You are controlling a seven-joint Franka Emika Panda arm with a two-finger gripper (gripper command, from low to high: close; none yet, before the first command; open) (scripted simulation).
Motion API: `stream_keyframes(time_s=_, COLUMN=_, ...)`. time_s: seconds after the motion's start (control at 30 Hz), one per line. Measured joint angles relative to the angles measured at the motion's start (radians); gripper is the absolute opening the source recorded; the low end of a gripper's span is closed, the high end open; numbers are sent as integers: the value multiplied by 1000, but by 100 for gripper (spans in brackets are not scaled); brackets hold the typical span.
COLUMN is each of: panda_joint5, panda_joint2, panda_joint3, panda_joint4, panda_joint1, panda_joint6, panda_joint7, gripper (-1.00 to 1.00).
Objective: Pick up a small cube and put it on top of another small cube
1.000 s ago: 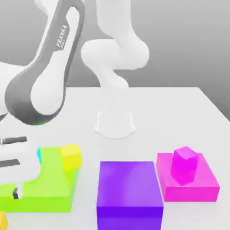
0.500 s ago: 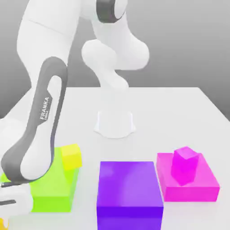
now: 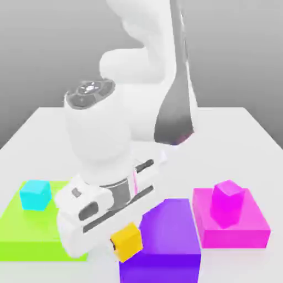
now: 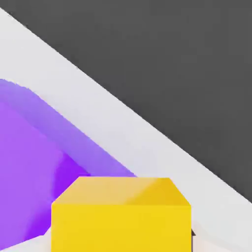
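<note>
The little orange-yellow cube (image 3: pixel 126 241) is pinched tight in the gripper (image 3: pixel 122 247), up off the white table (image 3: pixel 243 132) by the near left corner of the big purple block (image 3: pixel 166 235), with the flat green block (image 3: pixel 22 232) and its small blue cube (image 3: pixel 35 194) to the exterior view's left and the pink blocks (image 3: pixel 229 215) to its right.

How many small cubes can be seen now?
3: a cyan cube on the green slab, a magenta cube on the pink slab, an amber cube under the hand. The arm may hide others.
</note>
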Motion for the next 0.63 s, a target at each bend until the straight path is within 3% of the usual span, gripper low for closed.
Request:
stream_keyframes(time_s=0.13, panda_joint5=-57, panda_joint2=-141, panda_joint3=77, panda_joint4=-112, panda_joint1=158, panda_joint6=-11, panda_joint7=19, gripper=-100)
stream_keyframes(time_s=0.33, panda_joint5=-154, panda_joint2=-361, panda_joint3=208, panda_joint4=-280, panda_joint1=269, panda_joint6=-22, panda_joint7=54, gripper=-100)
stream_keyframes(time_s=0.5, panda_joint5=-189, panda_joint2=-278, panda_joint3=245, panda_joint4=-342, panda_joint1=295, panda_joint6=133, panda_joint7=72, gripper=-100)
stream_keyframes(time_s=0.53, panda_joint5=-193, panda_joint2=-243, panda_joint3=247, panda_joint4=-349, panda_joint1=294, panda_joint6=175, panda_joint7=75, gripper=100)
stream_keyframes(time_s=0.63, panda_joint5=-193, panda_joint2=-243, panda_joint3=247, panda_joint4=-349, panda_joint1=294, panda_joint6=175, panda_joint7=75, gripper=100)
